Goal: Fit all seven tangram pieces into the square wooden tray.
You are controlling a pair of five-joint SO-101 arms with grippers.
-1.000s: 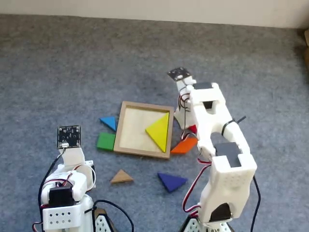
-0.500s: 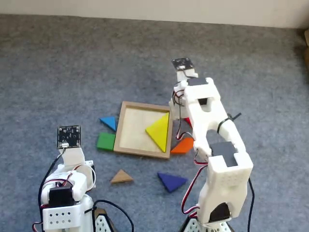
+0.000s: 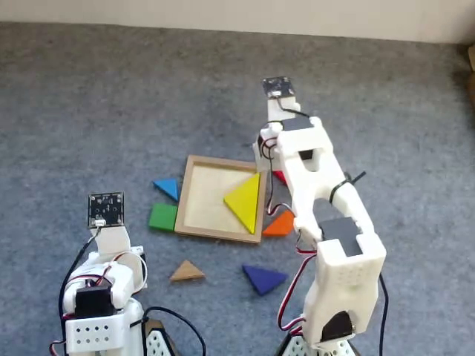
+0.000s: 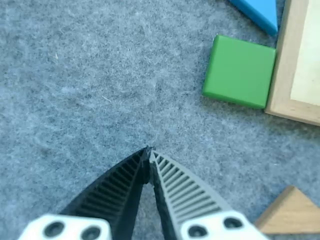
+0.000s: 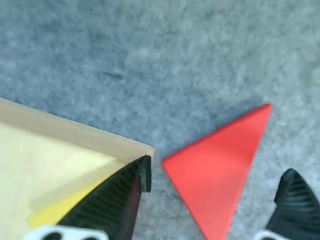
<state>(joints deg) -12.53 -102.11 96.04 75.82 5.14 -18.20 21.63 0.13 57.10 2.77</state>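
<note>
The square wooden tray (image 3: 194, 216) lies mid-carpet with a yellow triangle (image 3: 245, 202) inside it, against its right side. My right gripper (image 5: 218, 182) is open and straddles a red triangle (image 5: 220, 165) on the carpet just outside the tray's far right corner (image 5: 75, 132). One finger is over that corner and the other is beyond the red piece. In the high view the red triangle (image 3: 280, 176) peeks out beside the right arm. My left gripper (image 4: 149, 152) is shut and empty, low over bare carpet near a green square (image 4: 239, 71).
A light blue piece (image 3: 167, 188) and the green square (image 3: 162, 216) lie left of the tray. An orange parallelogram (image 3: 280, 224) sits at its near right corner. A tan triangle (image 3: 185, 272) and a dark blue triangle (image 3: 265, 278) lie nearer the arm bases.
The right arm has stretched farther away and slightly left along the tray's right edge, hiding more of the orange parallelogram. The left arm has stayed still.
</note>
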